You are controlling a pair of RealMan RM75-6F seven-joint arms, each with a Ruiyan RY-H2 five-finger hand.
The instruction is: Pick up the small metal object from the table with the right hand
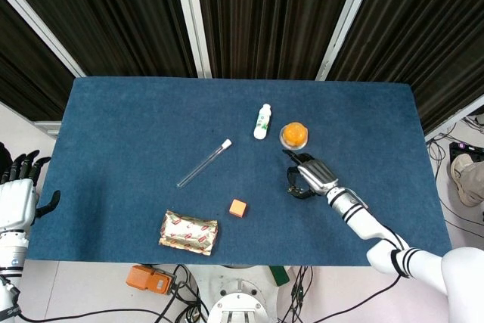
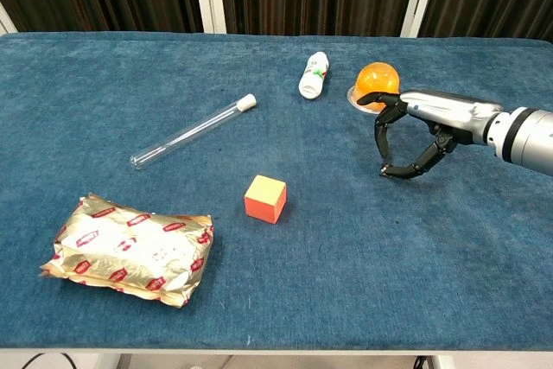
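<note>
The small metal object (image 2: 386,171) lies on the blue table cloth (image 2: 449,248), right of centre, mostly hidden by fingertips. My right hand (image 2: 415,134) arches over it from the right, with a finger and the thumb meeting on the object at cloth level. In the head view the right hand (image 1: 311,178) covers the spot, and only a dark speck of the object (image 1: 290,189) shows at its left edge. My left hand (image 1: 17,191) hangs off the table's left edge, fingers apart and empty.
An orange dome on a clear base (image 2: 378,82) sits just behind the right hand, and a small white bottle (image 2: 314,73) lies left of it. A glass test tube (image 2: 192,132), an orange cube (image 2: 265,199) and a foil packet (image 2: 130,248) lie further left.
</note>
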